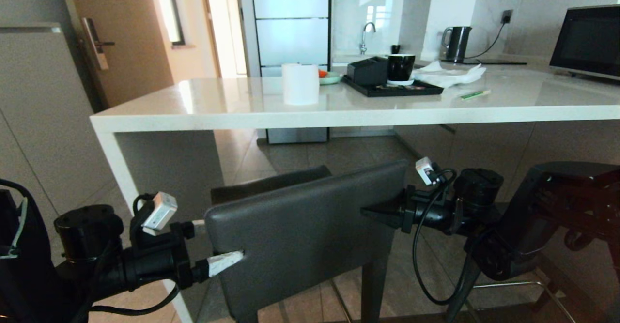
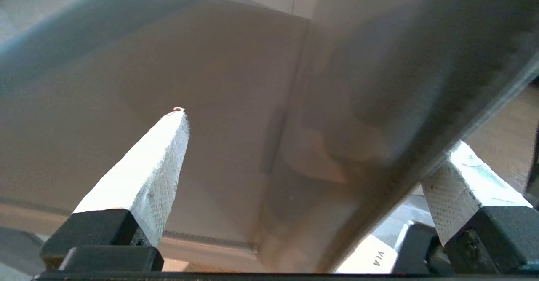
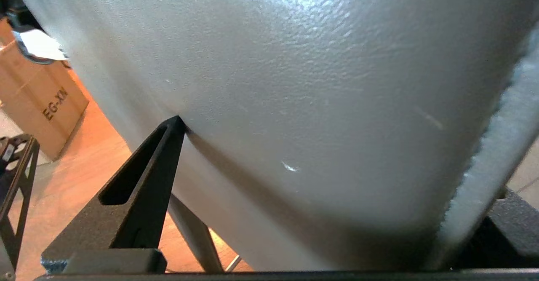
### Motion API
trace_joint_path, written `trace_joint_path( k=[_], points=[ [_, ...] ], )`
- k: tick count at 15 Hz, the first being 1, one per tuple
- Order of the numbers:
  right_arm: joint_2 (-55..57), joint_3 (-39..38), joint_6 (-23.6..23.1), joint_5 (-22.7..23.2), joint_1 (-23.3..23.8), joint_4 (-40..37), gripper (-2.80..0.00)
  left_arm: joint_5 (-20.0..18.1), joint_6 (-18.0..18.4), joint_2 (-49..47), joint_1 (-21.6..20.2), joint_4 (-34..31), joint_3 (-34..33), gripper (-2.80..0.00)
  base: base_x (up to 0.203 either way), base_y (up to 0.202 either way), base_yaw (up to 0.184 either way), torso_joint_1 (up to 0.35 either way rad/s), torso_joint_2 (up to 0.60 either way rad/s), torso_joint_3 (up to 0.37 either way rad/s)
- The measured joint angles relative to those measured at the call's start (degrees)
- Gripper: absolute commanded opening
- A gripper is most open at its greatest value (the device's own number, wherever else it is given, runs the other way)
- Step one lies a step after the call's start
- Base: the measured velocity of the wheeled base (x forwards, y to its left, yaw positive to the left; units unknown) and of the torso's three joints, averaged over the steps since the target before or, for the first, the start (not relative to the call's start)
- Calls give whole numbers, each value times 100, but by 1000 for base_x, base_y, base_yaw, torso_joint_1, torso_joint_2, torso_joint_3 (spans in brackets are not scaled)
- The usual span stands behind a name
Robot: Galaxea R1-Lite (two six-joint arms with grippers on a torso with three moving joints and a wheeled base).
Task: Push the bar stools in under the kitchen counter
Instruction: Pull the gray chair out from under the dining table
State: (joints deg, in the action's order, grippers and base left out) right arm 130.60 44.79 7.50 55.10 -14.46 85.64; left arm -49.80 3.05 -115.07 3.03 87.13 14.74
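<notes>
Fingers of our left gripper (image 1: pixel 219 245) stand wide, straddling the left edge of the bar stool's backrest (image 1: pixel 305 226): one white-taped finger (image 1: pixel 224 262) lies on the face towards us, the other reaches behind, so we judge the hold is meant for steering the push, not for lifting. The stool stands just short of the kitchen counter (image 1: pixel 339 115), its seat (image 1: pixel 271 183) barely under the front edge, so the pushing is not yet done. At the backrest's right edge our right gripper (image 1: pixel 382 212) sits level, one dark finger (image 3: pixel 139 192) touching the padded face (image 3: pixel 320 116); its jaws look spread around that edge, though we cannot tell how wide. A cardboard box (image 3: pixel 40 91) on the floor reads "EG-XN". A second stool we cannot make out for certain.
</notes>
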Motion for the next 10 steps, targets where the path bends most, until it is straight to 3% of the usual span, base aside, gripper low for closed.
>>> trace_joint_path(
  k=[4, 8, 10],
  points=[
    [-185, -318, -78, 101, -97, 60, 0, 132, -81, -573, -311, 0, 726, 0, 0, 0, 0, 0, 0, 0],
    [-399, -542, -116, 74, -249, 41, 0, 36, -627, -777, -371, -33, 1263, 0, 0, 0, 0, 0, 0, 0],
    [-401, -497, -113, 105, -192, 72, 0, -124, -663, -733, -325, 20, 1273, 0, 0, 0, 0, 0, 0, 0]
  ],
)
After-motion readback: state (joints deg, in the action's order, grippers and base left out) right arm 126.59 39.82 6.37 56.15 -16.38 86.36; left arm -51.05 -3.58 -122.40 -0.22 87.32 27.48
